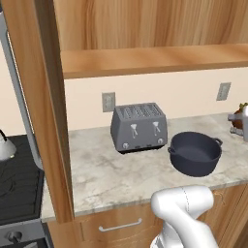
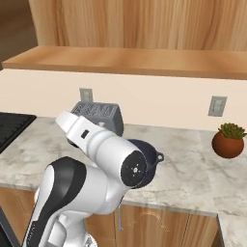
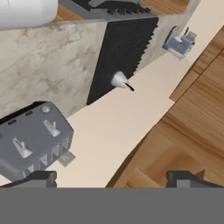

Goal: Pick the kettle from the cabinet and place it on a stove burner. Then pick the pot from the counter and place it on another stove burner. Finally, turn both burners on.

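The small silver kettle (image 1: pixel 4 147) with its thin black handle stands on the black ridged stove burners (image 1: pixel 18 183) at the far left; in the hand view the kettle (image 3: pixel 120 80) sits near the edge of the black cooktop (image 3: pixel 124 48). On the marbled counter (image 1: pixel 111 179), right of the toaster, rests the wide dark blue-grey pot (image 1: pixel 195 154), empty and without a lid. In the right base view my arm hides most of the pot (image 2: pixel 150 153). My gripper (image 3: pixel 113 180) is open with nothing between its fingertips (image 3: pixel 41 179), high above the counter and far from both.
A boxy grey toaster (image 1: pixel 139 127) stands against the wall left of the pot. A terracotta plant pot (image 2: pixel 228 140) sits at the counter's right. The cabinet's wooden post (image 1: pixel 51 111) separates stove and counter, with a wooden shelf (image 1: pixel 155 59) overhead. A stove knob (image 1: pixel 14 236) shows at the lower left.
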You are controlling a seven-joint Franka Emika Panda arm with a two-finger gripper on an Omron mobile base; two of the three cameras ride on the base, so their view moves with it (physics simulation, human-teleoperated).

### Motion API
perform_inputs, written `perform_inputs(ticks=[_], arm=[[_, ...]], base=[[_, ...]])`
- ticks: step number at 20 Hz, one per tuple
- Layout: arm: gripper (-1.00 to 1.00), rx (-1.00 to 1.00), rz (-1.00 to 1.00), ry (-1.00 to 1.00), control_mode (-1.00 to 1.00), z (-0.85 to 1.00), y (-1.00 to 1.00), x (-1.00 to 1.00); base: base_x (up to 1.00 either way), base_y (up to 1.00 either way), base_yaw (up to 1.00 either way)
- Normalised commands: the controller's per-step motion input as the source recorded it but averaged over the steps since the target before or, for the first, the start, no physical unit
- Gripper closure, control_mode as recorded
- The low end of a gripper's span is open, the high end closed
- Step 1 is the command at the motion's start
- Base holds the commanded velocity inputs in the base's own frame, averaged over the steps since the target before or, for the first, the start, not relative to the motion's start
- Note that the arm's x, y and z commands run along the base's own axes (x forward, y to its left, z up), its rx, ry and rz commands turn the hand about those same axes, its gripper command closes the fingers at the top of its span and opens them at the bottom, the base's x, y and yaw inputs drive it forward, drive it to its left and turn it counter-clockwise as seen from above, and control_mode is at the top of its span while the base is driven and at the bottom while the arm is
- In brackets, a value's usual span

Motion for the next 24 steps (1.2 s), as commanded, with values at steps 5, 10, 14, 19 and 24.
perform_inputs(ticks=[5, 10, 14, 19, 24], arm=[[-1.0, 0.0, -0.01, 0.04, -1.0, -0.02, -0.17, 0.06], [-1.0, 0.04, -0.05, 0.14, -1.0, -0.08, -0.44, 0.09], [-1.0, 0.01, -0.14, 0.18, -1.0, -0.26, -0.35, 0.07], [-1.0, -0.03, -0.05, 0.12, -1.0, -0.4, -0.15, 0.04], [-1.0, -0.13, 0.0, 0.15, -1.0, -0.48, -0.01, 0.19]], base=[[0.0, 0.0, 0.0], [0.0, 0.0, 0.0], [0.0, 0.0, 0.0], [0.0, 0.0, 0.0], [0.0, 0.0, 0.0]])
